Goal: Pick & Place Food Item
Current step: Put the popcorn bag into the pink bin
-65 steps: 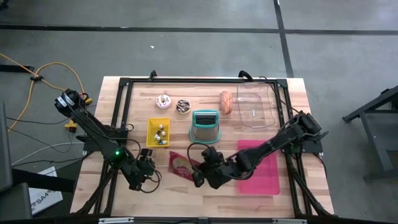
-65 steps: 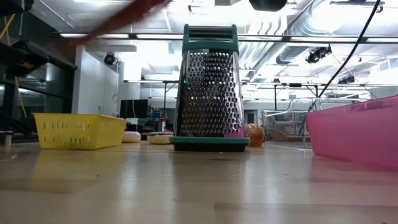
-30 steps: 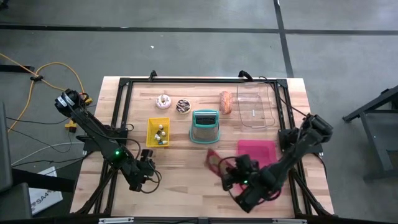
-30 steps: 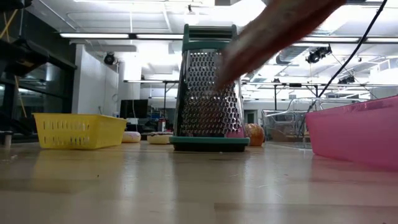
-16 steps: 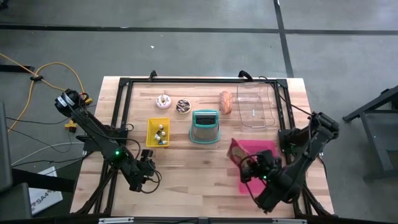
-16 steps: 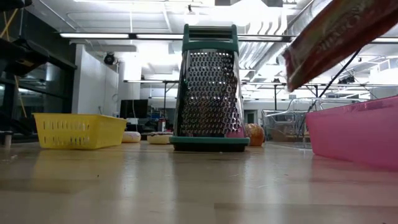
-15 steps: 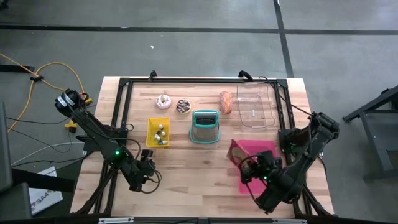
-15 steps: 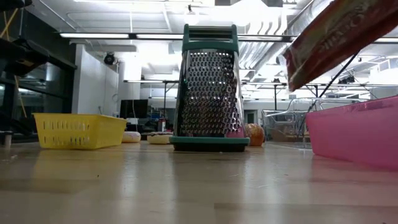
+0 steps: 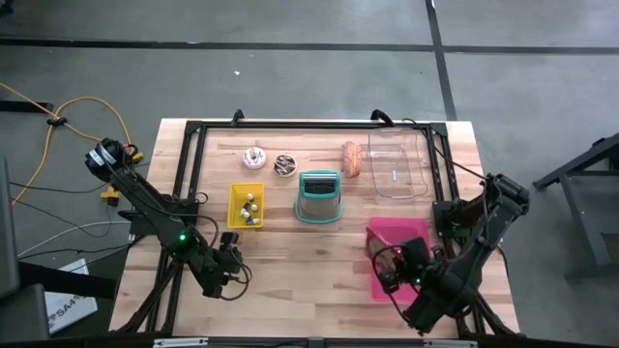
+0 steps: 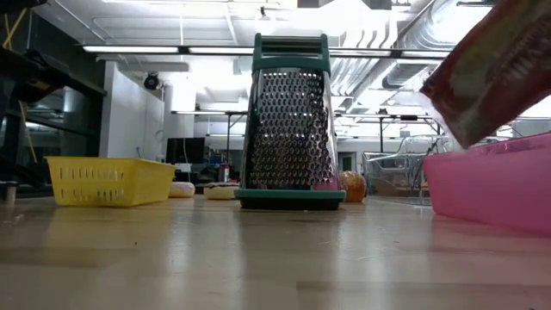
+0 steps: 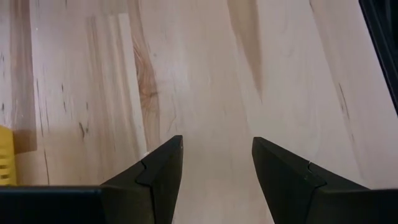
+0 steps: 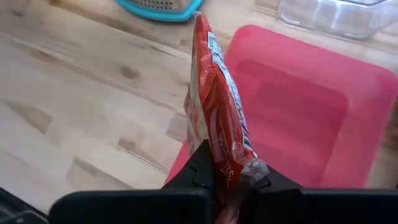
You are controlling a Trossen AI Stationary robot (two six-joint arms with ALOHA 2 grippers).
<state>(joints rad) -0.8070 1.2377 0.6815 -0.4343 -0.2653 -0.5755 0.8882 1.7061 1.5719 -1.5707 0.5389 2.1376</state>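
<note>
Right wrist view: the right gripper (image 12: 225,180) is clamped on a red snack packet (image 12: 217,118), held edge-up above the near rim of the pink tray (image 12: 323,93). Beyond it stand the teal-based grater (image 12: 158,6) and a clear container (image 12: 329,15). High view: the left gripper (image 9: 224,263) hangs with fingers spread, holding nothing, over the wooden table (image 9: 290,290), near the yellow basket (image 9: 246,205).

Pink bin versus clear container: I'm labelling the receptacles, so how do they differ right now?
The pink bin is opaque; the clear container is see-through. The pink bin sits nearer the front edge, with the right gripper holding the red snack packet over it; the clear container stands at the back, unattended. Both are rectangular.
</note>
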